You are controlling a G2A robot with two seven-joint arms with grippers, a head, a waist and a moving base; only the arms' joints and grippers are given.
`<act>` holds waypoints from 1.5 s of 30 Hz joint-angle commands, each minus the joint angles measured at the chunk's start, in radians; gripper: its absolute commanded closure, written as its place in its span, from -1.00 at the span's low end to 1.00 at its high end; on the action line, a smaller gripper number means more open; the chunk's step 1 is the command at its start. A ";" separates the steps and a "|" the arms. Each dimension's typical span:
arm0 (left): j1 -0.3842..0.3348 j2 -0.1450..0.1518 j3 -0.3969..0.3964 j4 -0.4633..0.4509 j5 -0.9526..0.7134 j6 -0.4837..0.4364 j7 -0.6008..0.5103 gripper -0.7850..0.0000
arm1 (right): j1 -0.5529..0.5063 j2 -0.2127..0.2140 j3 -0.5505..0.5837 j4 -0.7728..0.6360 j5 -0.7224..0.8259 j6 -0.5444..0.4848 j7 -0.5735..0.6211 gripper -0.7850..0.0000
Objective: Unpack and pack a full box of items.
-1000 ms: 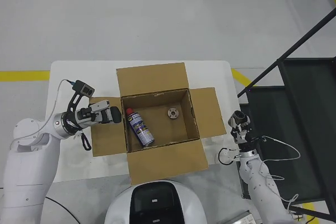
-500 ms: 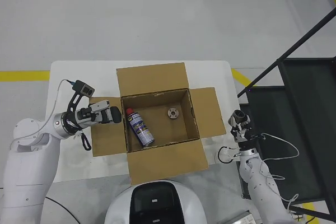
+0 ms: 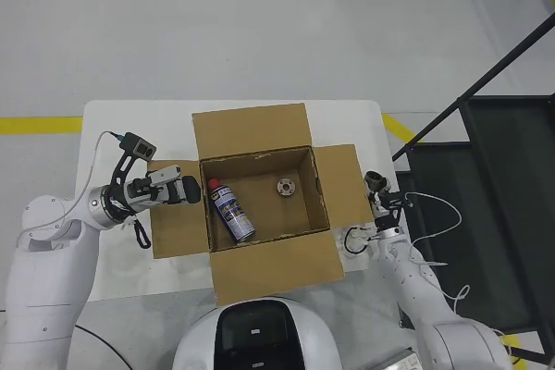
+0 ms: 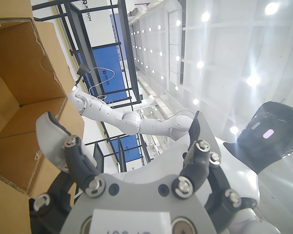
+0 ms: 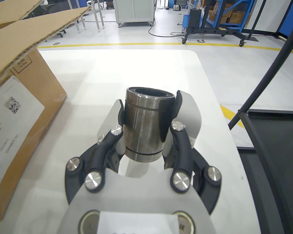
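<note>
while the open cardboard box [image 3: 250,129] is sitting in the middle of the white desk [image 3: 129,129] with all four flaps spread outward, two items are lying on its floor. a spray can [image 3: 231,211] with a red cap is lying on its side along the box's left wall, its cap pointing toward the far side. a small round metal ring [image 3: 284,186] is resting apart from the can, nearer the far right corner. the left hand [image 3: 187,185] is hovering over the left flap, just beside the box's opening and near the can's cap; its two fingers [image 4: 51,132] are standing wide apart and gripping nothing. the right hand [image 5: 149,108] is hovering above the right edge of the desk, just beyond the right flap, and is clamping a dark, shiny metal cylinder [image 5: 146,132] between its fingers. the cylinder is hollow, its open end is pointing up, and it is being held clear of the desk surface. the box's outer side wall, which is carrying a white label [image 5: 7,125], is standing close beside this hand.
</note>
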 commanded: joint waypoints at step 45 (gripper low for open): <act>0.000 0.000 0.000 0.000 0.000 0.000 0.000 -1.00 | -0.075 0.054 0.000 -0.029 0.124 -0.147 -0.164 -1.00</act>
